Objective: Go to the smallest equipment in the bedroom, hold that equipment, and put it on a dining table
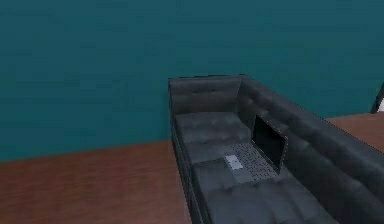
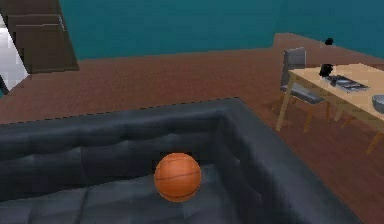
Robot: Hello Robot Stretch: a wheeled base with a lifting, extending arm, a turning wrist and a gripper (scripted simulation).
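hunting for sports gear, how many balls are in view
1: an orange ball lying on the seat of the dark sofa, near its corner, in the arm side view. Others could be hidden behind the sofa's back.

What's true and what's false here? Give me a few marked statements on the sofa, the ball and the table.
1. A laptop lies open on the dark sofa. True.
2. The wall behind the sofa is red. False: it is teal.
3. An orange basketball rests on the sofa's seat. True.
4. The wooden table has a bare top. False: several small things lie on it.
5. A chair stands at the table. True.
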